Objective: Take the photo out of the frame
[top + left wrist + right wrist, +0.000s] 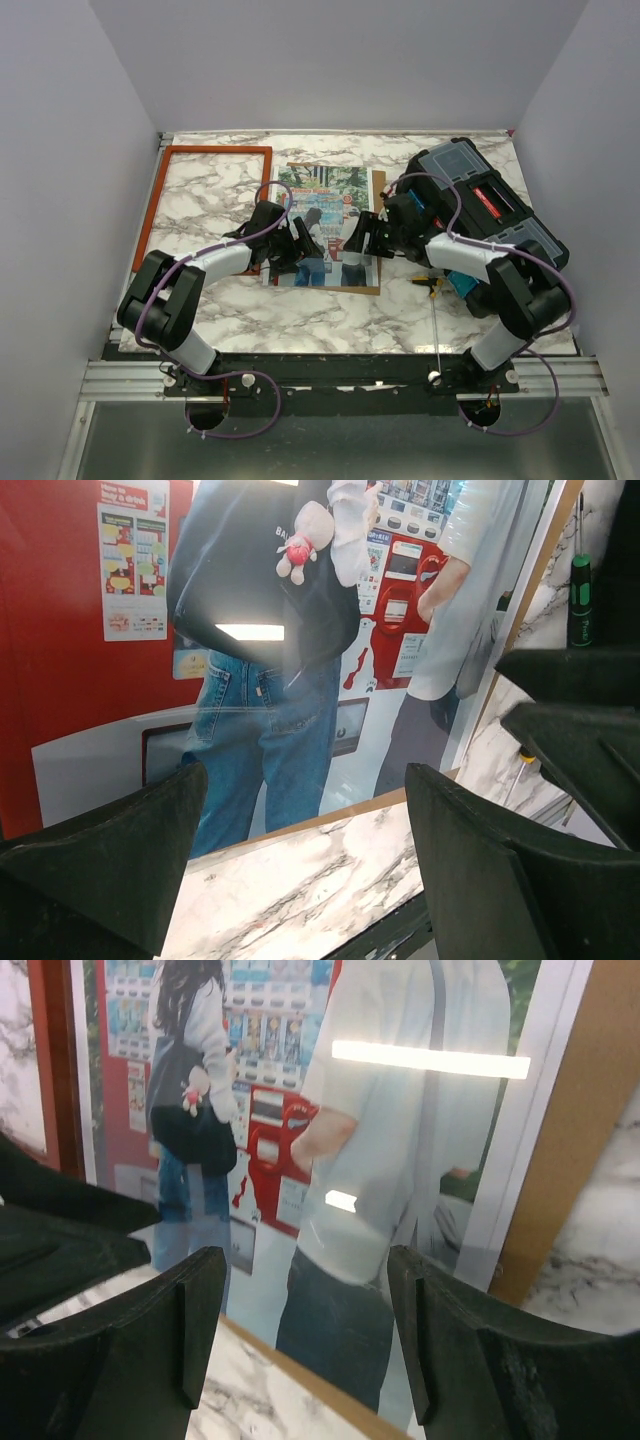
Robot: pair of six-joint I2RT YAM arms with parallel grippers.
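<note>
The left arm (170,300) and right arm (510,290), both bolted to the aluminium rail (340,375), look alike, with black joint housings and white shells over the links above the rail. A purple cable (262,428) loops just below the rail at each base and trails along each arm. The left gripper (300,810) and right gripper (305,1300) carry matte black, wedge-shaped fingers. The right ones look stepped, perhaps from moulded ridges.

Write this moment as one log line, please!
photo: flat on brown board | frame: empty, left of it | left gripper: open over photo's near edge | right gripper: open, same edge
</note>
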